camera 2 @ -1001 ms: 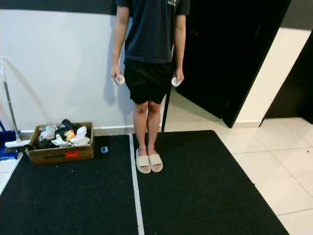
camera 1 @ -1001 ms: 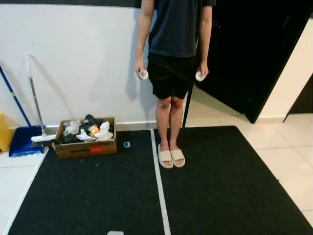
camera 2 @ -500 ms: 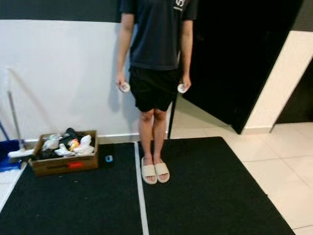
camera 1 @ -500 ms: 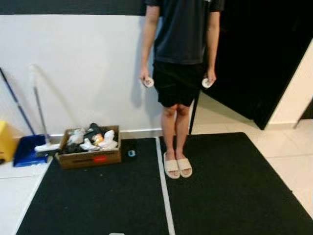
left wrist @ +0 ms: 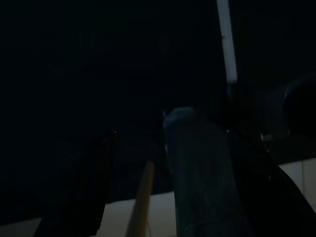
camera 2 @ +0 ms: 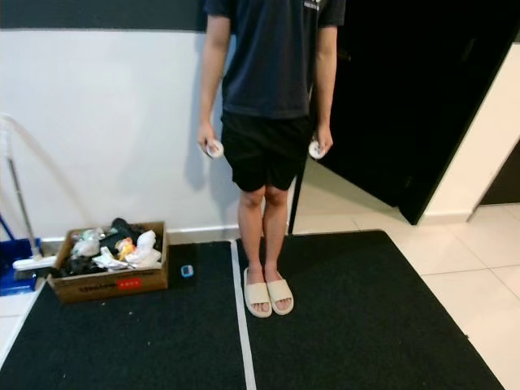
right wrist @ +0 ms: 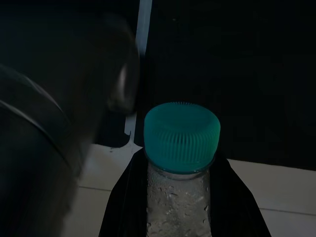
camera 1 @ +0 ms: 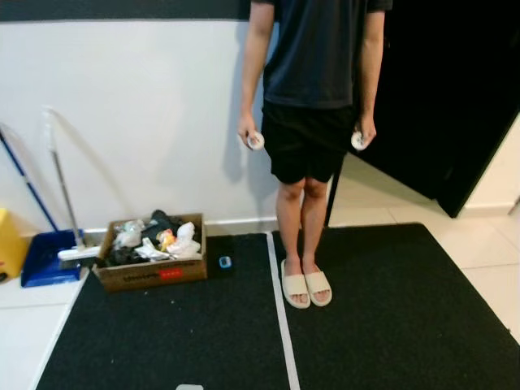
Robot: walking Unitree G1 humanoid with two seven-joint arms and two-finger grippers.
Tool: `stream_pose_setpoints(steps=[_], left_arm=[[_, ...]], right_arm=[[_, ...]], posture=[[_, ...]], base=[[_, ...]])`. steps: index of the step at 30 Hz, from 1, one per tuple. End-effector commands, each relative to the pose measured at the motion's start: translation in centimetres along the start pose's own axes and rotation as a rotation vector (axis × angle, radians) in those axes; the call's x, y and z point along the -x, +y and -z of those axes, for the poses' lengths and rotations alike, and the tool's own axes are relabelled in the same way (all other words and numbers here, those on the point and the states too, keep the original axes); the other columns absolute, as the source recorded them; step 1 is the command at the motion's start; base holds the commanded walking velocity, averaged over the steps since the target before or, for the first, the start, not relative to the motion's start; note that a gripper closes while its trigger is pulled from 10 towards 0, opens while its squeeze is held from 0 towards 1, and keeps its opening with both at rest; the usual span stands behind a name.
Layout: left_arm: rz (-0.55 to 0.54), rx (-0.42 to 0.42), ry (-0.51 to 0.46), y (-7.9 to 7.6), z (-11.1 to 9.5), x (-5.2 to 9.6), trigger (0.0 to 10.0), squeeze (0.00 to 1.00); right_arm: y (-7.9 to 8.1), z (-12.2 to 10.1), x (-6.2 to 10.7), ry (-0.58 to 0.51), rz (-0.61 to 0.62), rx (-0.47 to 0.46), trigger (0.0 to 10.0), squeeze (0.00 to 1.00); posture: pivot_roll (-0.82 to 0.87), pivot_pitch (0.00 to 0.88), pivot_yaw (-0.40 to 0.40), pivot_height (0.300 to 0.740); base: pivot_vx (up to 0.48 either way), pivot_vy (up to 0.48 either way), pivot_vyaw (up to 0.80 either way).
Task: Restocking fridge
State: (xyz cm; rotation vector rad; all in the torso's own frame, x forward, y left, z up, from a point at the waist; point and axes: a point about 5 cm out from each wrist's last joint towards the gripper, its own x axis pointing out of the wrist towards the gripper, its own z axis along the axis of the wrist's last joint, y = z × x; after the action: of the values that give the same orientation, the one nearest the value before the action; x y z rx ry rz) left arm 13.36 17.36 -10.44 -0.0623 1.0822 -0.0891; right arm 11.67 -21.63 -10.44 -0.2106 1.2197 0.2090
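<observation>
In the right wrist view a clear water bottle (right wrist: 178, 197) with a teal ribbed cap (right wrist: 181, 131) and droplets inside stands upright. My right gripper (right wrist: 180, 217) is shut on it just below the cap, a black finger (right wrist: 123, 202) on each side. The left wrist view is very dark. A dark round-topped cylinder (left wrist: 195, 168) can be made out close to my left gripper (left wrist: 173, 207), over a black mat and pale floor. No fridge is in view.
A person (camera 1: 313, 89) in dark shirt and shorts stands ahead on two black mats (camera 1: 162, 333), a small white object in each hand. A cardboard box (camera 1: 150, 252) of clutter, a blue dustpan (camera 1: 49, 256) and a mop stand at the left wall. A black door (camera 1: 443, 89) is at the right.
The whole picture has shifted, so the camera has moved; the person and box now sit further right and lower in view. The person stands as before.
</observation>
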Motion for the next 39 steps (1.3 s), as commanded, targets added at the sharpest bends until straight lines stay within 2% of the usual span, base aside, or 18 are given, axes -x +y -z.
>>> stream_pose_setpoints(steps=[1, 12, 21, 39], left_arm=[[-0.001, -0.004, 0.015, 0.12, 0.33, 0.06, 10.0, 0.0], [0.003, -0.005, 0.016, -0.04, 0.34, 0.04, 10.0, 0.0], [-0.005, 0.026, 0.006, 0.01, 0.23, 0.02, 10.0, 0.0], [0.011, 0.018, 0.011, -0.32, 0.25, -0.03, 10.0, 0.0]], right_arm=[[-0.53, -0.39, 0.07, -0.013, 0.014, -0.014, 10.0, 0.0], [-0.31, -0.46, 0.13, -0.04, -0.055, -0.063, 10.0, 0.0], [-0.14, -0.34, 0.13, -0.036, -0.074, -0.064, 10.0, 0.0], [0.08, -0.1, 0.16, -0.027, -0.109, -0.063, 10.0, 0.0]], posture=[[-0.07, 0.0, 0.005, 0.734], [-0.07, 0.0, 0.003, 0.734], [-0.07, 0.0, 0.002, 0.734], [-0.08, 0.0, 0.005, 0.734]], base=[[0.304, 0.0, 0.0], [0.304, 0.0, 0.05], [0.101, 0.0, 0.75], [0.0, 0.0, 0.75]])
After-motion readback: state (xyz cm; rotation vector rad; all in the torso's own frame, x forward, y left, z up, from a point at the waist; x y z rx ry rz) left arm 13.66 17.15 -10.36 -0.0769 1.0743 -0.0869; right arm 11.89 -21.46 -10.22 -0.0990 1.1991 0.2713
